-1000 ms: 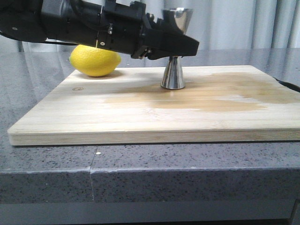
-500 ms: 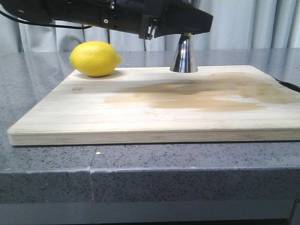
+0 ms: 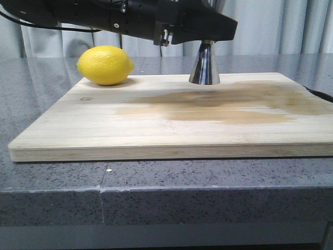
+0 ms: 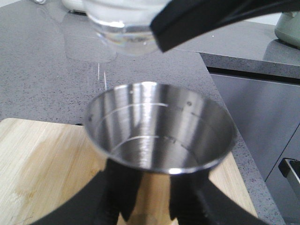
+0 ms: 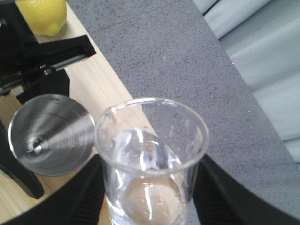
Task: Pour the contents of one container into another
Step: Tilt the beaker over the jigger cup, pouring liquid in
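Front view: left end effector point(image 3: 208, 36) at top centre, closed on the jigger point(image 3: 204, 65) at its waist, base lifted clear of the cutting board point(image 3: 156, 120); raised, likely to meet the beaker.
Left wrist view: jigger mouth point(image 4: 159, 126) open upward, beaker point(image 4: 122, 28) just above its far rim, apart; lined up for pouring.
Right wrist view: right end effector point(image 5: 150, 197) clamped around the beaker point(image 5: 150, 154), tilted toward the jigger, clear liquid inside.
Lemon point(image 3: 105, 65): upper left, on board, uninvolved.
Tabletop point(image 3: 156, 192): grey stone.

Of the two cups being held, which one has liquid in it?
The clear glass beaker in the right gripper holds liquid. The steel jigger, held by the left gripper, looks empty and dry inside.
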